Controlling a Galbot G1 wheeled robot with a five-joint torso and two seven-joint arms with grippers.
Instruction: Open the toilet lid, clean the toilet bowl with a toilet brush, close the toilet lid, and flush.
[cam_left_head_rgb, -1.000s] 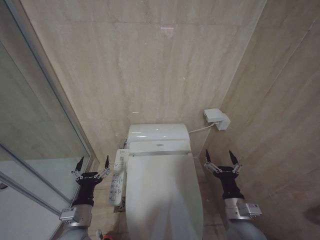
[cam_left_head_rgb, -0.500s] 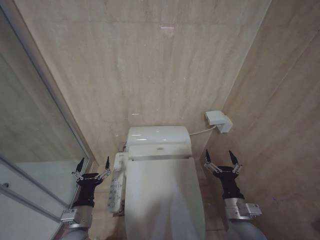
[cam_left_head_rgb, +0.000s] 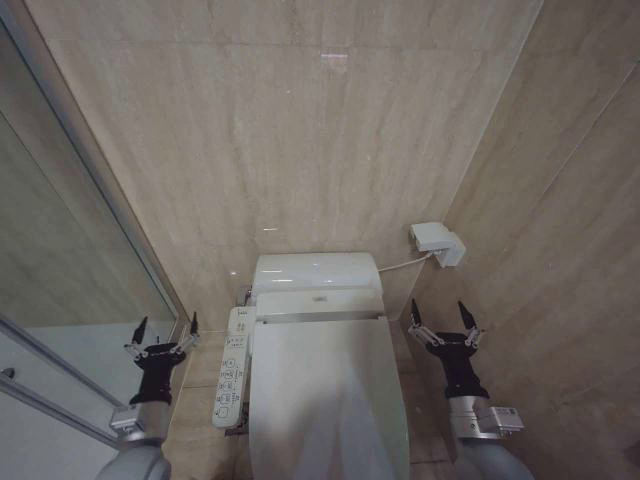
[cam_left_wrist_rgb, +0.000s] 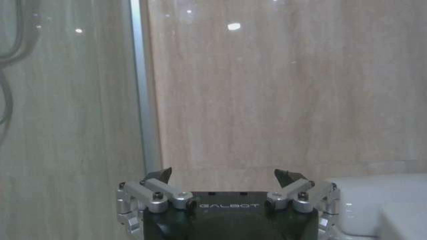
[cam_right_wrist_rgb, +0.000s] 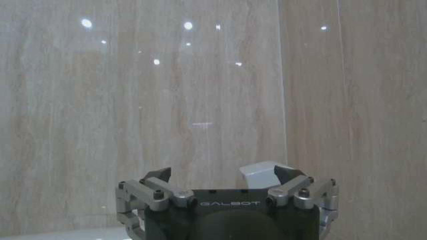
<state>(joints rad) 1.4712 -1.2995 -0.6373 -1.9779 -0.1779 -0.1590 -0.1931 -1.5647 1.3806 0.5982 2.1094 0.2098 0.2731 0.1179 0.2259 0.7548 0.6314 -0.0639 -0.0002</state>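
We see one toilet, and its lid (cam_left_head_rgb: 328, 395) is down, covering the bowl, with the tank (cam_left_head_rgb: 315, 272) behind it against the back wall. One control panel (cam_left_head_rgb: 229, 368) sits along the left side of the toilet, and one small white box (cam_left_head_rgb: 436, 240) is fixed on the right wall near the corner. We count two grippers. The left gripper (cam_left_head_rgb: 161, 331) is held up beside the left side of the toilet, just outside the panel and near the glass partition (cam_left_head_rgb: 60, 250); its fingers point forward, are spread apart and hold nothing. The right gripper (cam_left_head_rgb: 443, 314) stands the same way beside the right side of the lid, fingers spread and free.
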